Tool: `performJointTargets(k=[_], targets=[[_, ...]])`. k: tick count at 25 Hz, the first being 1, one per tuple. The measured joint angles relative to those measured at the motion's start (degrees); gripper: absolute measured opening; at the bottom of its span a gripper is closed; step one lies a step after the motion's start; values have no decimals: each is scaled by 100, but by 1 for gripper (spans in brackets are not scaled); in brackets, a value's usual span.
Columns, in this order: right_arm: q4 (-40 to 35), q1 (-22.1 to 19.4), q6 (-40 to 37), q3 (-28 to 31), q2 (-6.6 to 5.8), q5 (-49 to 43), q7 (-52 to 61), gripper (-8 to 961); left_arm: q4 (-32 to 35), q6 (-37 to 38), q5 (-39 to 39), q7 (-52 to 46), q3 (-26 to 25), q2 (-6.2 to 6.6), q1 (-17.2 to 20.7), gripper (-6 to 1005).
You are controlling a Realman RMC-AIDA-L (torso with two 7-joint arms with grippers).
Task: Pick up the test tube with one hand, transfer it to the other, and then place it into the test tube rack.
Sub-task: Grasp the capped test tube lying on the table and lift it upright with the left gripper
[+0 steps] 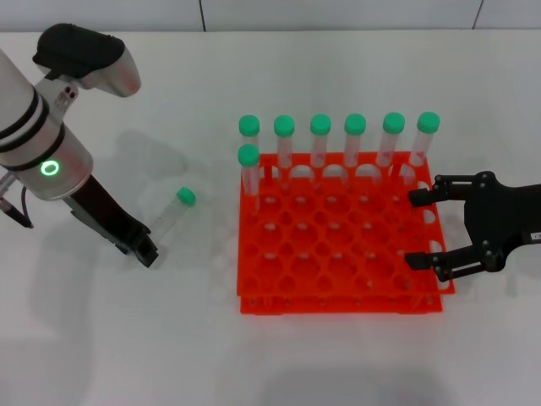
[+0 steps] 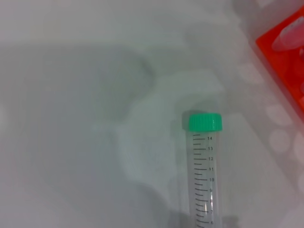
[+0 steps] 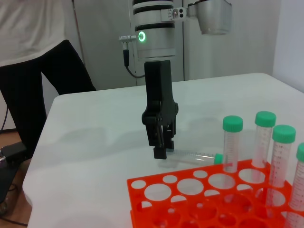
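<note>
Seen from beside the orange-red test tube rack (image 3: 190,199), where seven green-capped tubes (image 3: 232,142) stand upright, the left pincer (image 3: 161,151) with its green glowing ring hangs fingers-down over the white worktop (image 3: 95,142), its tips at the clear end of the lying test tube (image 3: 199,157).

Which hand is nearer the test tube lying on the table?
Left. The left hand sits at the lying test tube's base end; the right hand hovers beyond the rack.

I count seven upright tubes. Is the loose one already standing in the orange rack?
No, the test tube lies flat on the table, beside the test tube rack.
</note>
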Motion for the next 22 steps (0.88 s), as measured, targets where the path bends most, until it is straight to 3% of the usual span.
performJointTargets(k=[5, 22], targets=[[-3, 5, 0, 0, 0, 0, 0, 869, -11, -6, 9, -23, 0, 0, -1, 373], [22, -2, 0, 0, 13, 0, -18, 869, -107, -208, 51, -120, 227, 0, -23, 368]])
